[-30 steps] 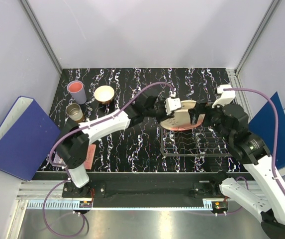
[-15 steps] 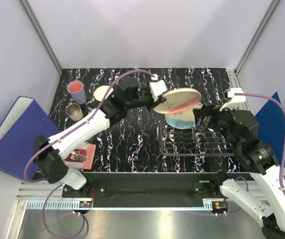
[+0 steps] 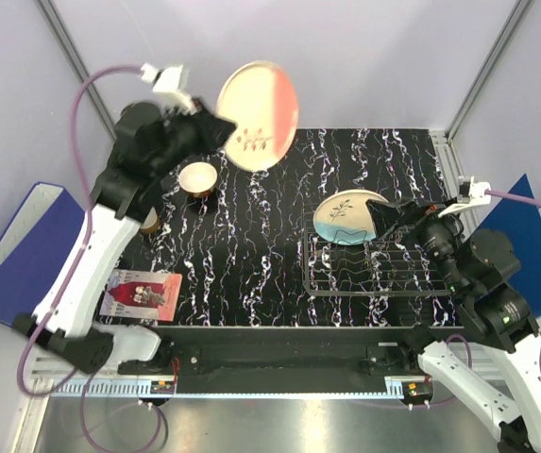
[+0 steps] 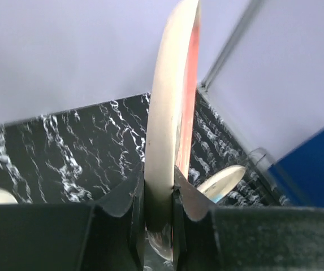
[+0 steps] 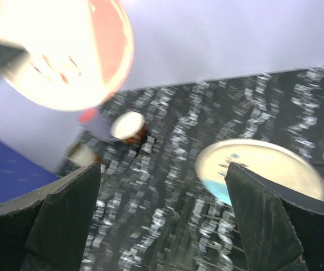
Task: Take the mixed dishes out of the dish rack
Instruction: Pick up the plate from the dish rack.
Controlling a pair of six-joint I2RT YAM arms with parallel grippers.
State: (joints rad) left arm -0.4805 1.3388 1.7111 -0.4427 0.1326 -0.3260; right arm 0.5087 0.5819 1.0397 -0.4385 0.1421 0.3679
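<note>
My left gripper (image 3: 215, 127) is shut on the rim of the half-pink cream plate (image 3: 258, 115), holding it high above the table's back left. In the left wrist view the plate (image 4: 173, 107) stands edge-on between the jaws of the left gripper (image 4: 160, 186). The half-blue plate (image 3: 346, 217) leans in the wire dish rack (image 3: 369, 274) at the right. My right gripper (image 3: 390, 219) hangs open beside that plate without touching it. The right wrist view shows the blue plate (image 5: 258, 164) behind the open right gripper (image 5: 164, 169), with the pink plate (image 5: 60, 51) above.
A brown-cream cup (image 3: 197, 178) stands at the back left. Beside it are a lilac tumbler (image 5: 94, 121) and a metal cup (image 5: 80, 152). A red printed card (image 3: 141, 291) lies front left. Blue binders (image 3: 25, 255) flank the table.
The left arm has lifted the pink plate out of the rack and swung it up to the back left. The right gripper has risen a little, still open.
</note>
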